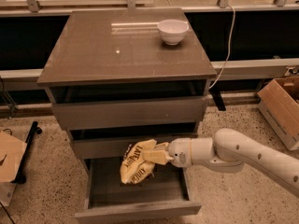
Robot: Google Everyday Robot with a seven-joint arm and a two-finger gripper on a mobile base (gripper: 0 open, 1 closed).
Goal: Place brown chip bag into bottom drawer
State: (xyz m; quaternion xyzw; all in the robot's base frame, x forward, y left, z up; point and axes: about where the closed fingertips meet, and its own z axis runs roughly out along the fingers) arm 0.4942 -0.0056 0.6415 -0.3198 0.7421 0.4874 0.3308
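The brown chip bag (136, 161) looks mostly yellow here, with dark print, and hangs crumpled above the open bottom drawer (138, 208). My gripper (156, 155) comes in from the right on a white arm and is shut on the bag's right end. The bag sits in front of the middle drawer's front panel and over the left-middle of the drawer's cavity. The bottom drawer is pulled out, and its dark inside shows below the bag.
A white bowl (173, 31) stands on the cabinet top (117, 50) at the back right. A white cable (227, 45) hangs down right of the cabinet. A cardboard box (282, 108) sits on the floor at right, another box (9, 164) at left.
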